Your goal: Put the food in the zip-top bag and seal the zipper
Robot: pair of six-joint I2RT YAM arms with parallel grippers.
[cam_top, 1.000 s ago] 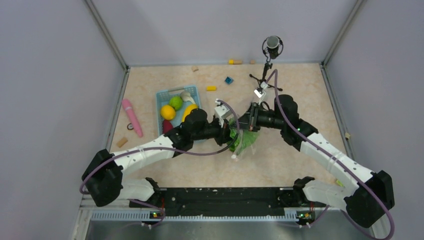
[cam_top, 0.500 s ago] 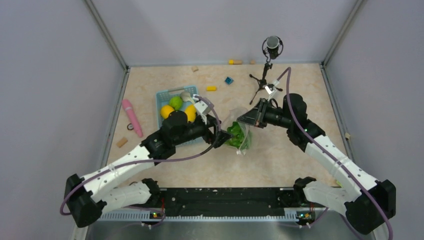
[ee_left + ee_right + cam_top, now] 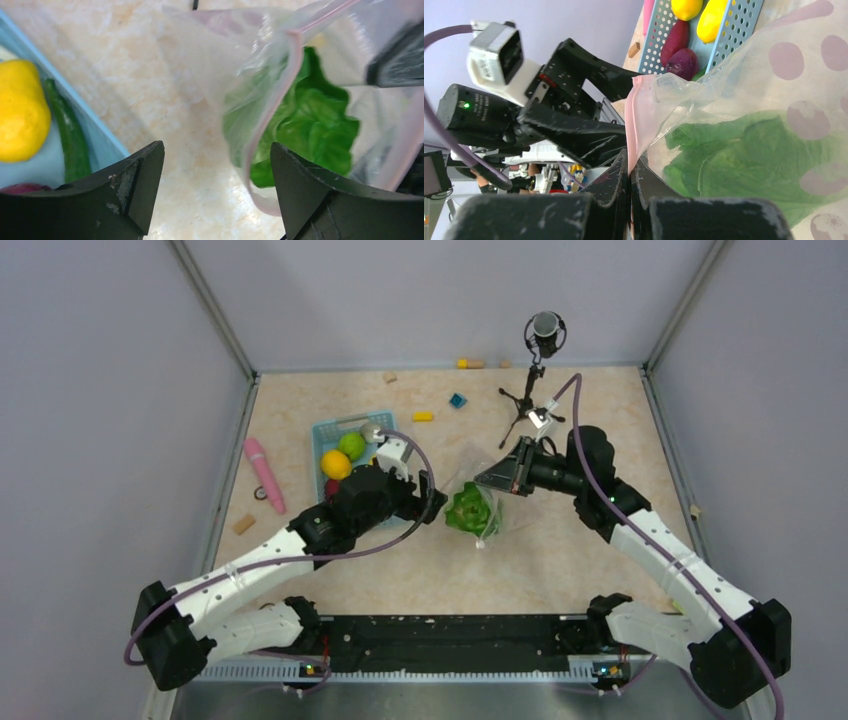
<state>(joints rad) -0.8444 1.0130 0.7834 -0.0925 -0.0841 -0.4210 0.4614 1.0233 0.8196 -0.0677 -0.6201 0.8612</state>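
Marbled tabletop (image 3: 560,560), grey walls; right gripper (image 3: 630,170) pinched on the zipper (image 3: 270,107), holding the zip-top bag (image 3: 468,468) mouth agape; left gripper (image 3: 217,147) spread wide and empty, between bag and basket (image 3: 345,420). Risk, as I judge it: held at one point only, the mouth could sag shut or snag incoming food. Contents: bag, lettuce (image 3: 466,510); basket, lime (image 3: 350,445), yellow citrus (image 3: 336,464), cucumber (image 3: 67,132), red-purple piece (image 3: 684,62).

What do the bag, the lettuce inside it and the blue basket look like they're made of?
The zip-top bag: thin clear plastic film, glossy, crinkled, contents showing through. The lettuce: probably moulded toy plastic or rubber, smooth, evenly green. The basket: rigid light blue plastic, perforated with rows of holes.
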